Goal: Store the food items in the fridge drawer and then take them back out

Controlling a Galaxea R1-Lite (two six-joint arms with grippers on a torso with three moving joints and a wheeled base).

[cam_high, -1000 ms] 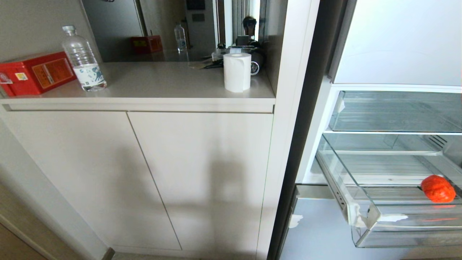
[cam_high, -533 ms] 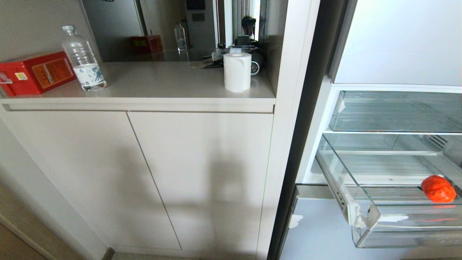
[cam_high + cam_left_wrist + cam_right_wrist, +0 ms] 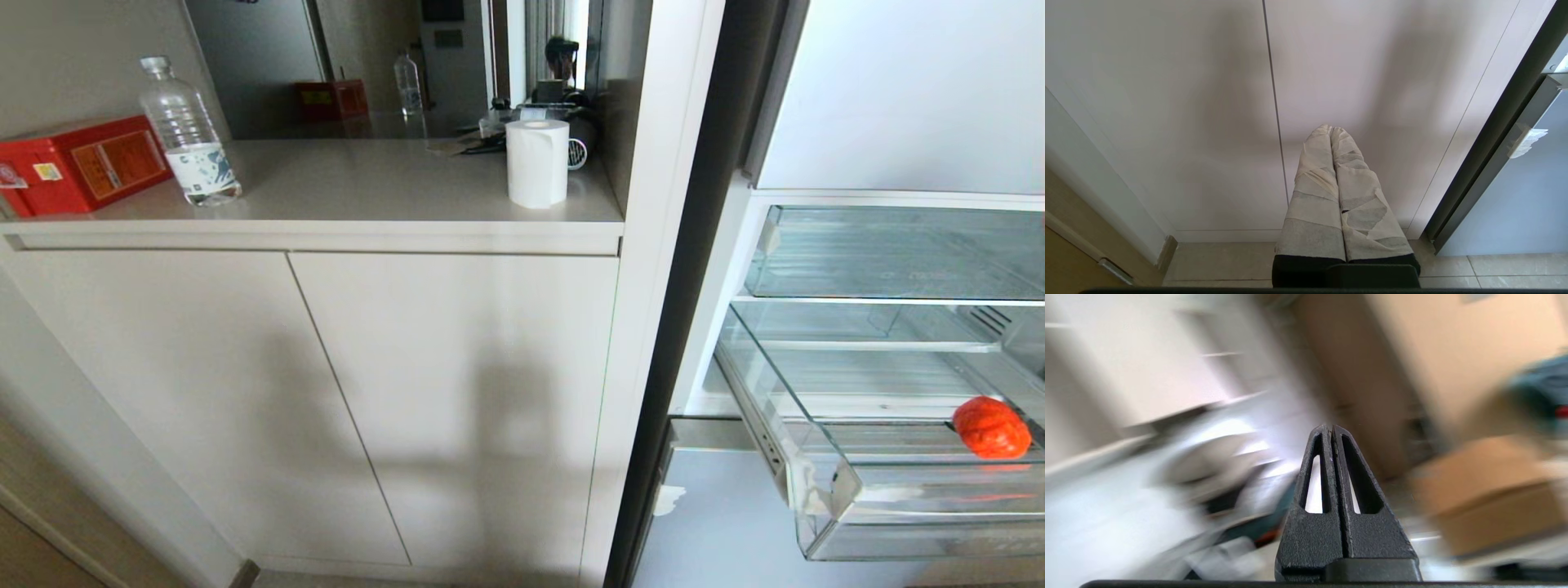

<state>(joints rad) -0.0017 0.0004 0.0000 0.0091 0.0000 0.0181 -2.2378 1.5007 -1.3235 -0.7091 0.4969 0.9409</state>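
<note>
Beige countertop (image 3: 351, 192) above two cabinet doors carries a red box (image 3: 77, 167) at its far left end, a clear water bottle (image 3: 188, 139) upright just beside the box, and a white paper roll (image 3: 536, 163) standing on end near the right end, with some dark clutter behind it (too small to tell what). To the right, the open fridge's clear fridge drawer (image 3: 841, 490) is pulled out, white tape scraps at its front corner, and one lumpy red-orange food item (image 3: 990, 427) rests on its ridged floor by the right edge of view. Above it, a glass shelf (image 3: 857, 300).
</note>
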